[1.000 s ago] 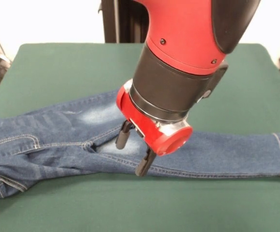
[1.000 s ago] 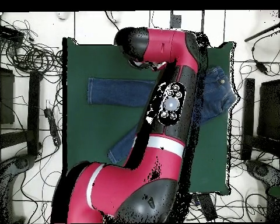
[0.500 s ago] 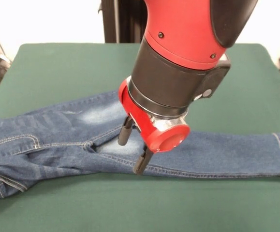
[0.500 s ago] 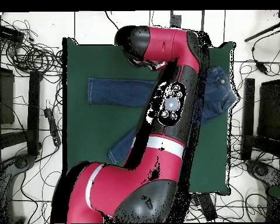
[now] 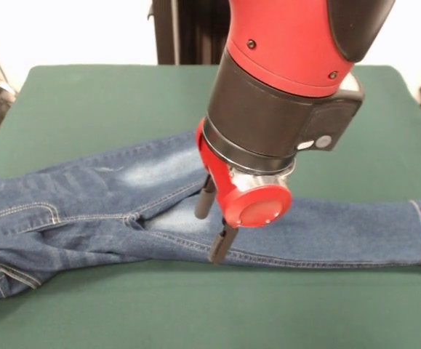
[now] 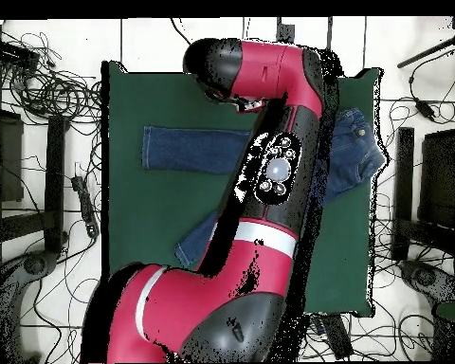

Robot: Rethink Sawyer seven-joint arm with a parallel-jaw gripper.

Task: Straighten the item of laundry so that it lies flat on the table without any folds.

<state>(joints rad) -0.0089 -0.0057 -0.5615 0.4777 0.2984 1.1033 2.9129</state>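
One pair of jeans lies spread on the green tabletop, legs apart, while the gripper hangs by one leg with jaws open

The table is seen close and low from the front, across its near edge, toward the arm. Overhead, the whole table is viewed straight down from farther off, floor included. Both views share the jeans and arm.
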